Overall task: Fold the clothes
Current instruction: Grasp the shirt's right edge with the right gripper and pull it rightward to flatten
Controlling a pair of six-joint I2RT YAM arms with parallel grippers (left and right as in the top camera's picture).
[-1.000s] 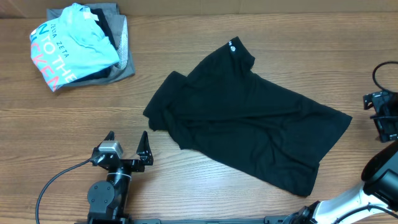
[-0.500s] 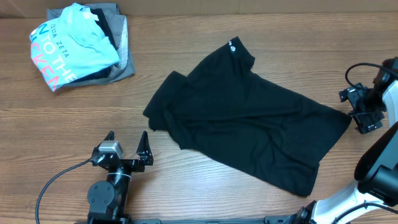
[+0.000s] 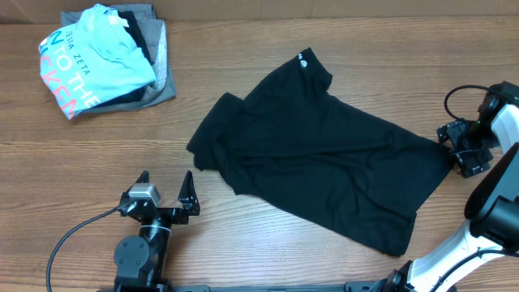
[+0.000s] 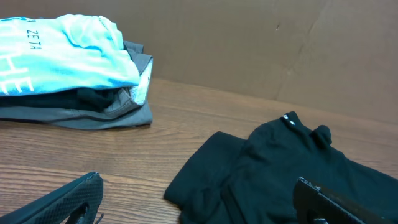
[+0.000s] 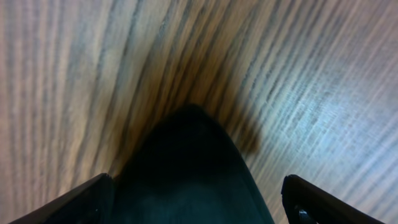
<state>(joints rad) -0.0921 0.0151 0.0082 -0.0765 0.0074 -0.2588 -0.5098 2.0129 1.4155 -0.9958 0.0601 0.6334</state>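
The black T-shirt (image 3: pixel 324 158) lies spread and rumpled across the middle of the table, its neck with a small white logo (image 3: pixel 302 59) toward the back. It also shows in the left wrist view (image 4: pixel 292 174). My left gripper (image 3: pixel 166 195) is open and empty near the front edge, left of the shirt's sleeve. My right gripper (image 3: pixel 461 150) is open at the shirt's right hem corner. In the right wrist view that black corner (image 5: pixel 186 168) lies between the open fingers (image 5: pixel 196 199).
A pile of folded grey garments (image 3: pixel 158 77) with a light blue lettered tee (image 3: pixel 89 57) on top sits at the back left, also in the left wrist view (image 4: pixel 62 56). A cardboard wall (image 4: pixel 280 43) runs along the back of the table.
My right arm has moved left and down from the table's right edge to the shirt's right corner. The left arm and the shirt have not moved.
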